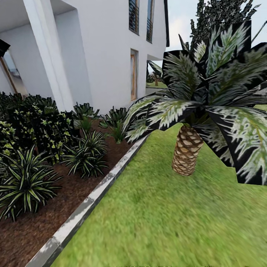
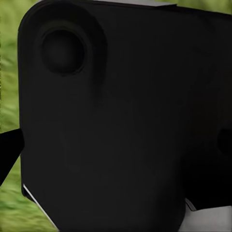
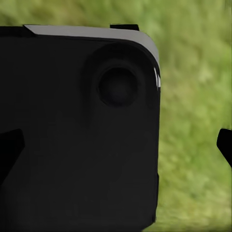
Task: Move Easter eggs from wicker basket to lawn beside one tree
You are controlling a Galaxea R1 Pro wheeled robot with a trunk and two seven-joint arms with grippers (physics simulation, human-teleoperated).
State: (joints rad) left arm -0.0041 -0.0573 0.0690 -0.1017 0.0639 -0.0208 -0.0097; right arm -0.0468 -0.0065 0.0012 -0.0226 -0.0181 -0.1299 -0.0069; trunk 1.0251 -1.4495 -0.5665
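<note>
Where lawn point(image 1: 159, 222) spreads from 6 o'clock toward 3 o'clock in head view: blurred green grass, bounded at 9 o'clock by grey stone edging point(image 1: 89, 202). Past edging: brown soil bed point(image 1: 70, 189) with spiky dark plants point(image 1: 24, 181). At 2 o'clock: scaly-trunked palm point(image 1: 186, 150) rooted in grass, fronds dark and pale-streaked. At 11 o'clock: white house point(image 1: 104, 52). Wrist views: black robot housing point(image 2: 125, 121) against grass. Claw state, left and right: cannot tell.

Bright even daylight, faint shadows, lawn point(image 1: 167, 222) blurred near the camera, wrist views soft and dark
</note>
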